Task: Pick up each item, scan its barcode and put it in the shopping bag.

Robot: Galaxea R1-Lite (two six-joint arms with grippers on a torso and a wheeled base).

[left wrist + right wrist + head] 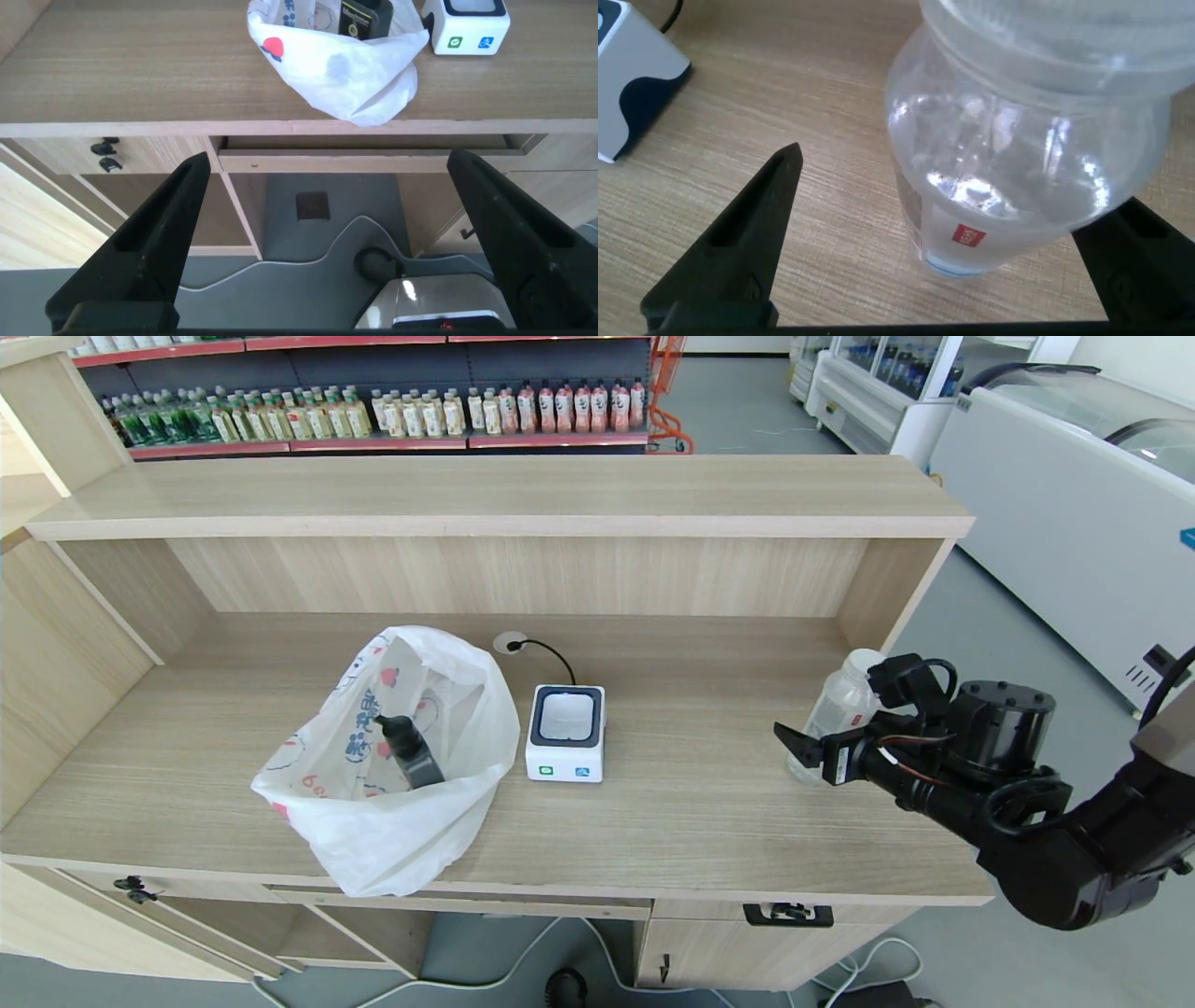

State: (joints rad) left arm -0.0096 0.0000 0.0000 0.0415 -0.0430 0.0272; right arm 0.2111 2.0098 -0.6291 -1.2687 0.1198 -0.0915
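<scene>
1. Bottle of clear plastic (837,702) stands upright on the bench (700,821), between the spread fingers of the right claw (845,709); whether they touch it cannot be told.
2. To that claw's left sits the white scanner (566,733), and beyond it the shopping bag (392,793), which holds a dark pump bottle (411,758).
3. Left claw (327,252), spread and holding nothing, hangs above the bench edge, in front of the bag.
4. Right wrist view adds a red label patch (968,235) low on the clear bottle.

Lower part of dark bottle (414,759) out of sight inside shopping bag (392,847)
</scene>
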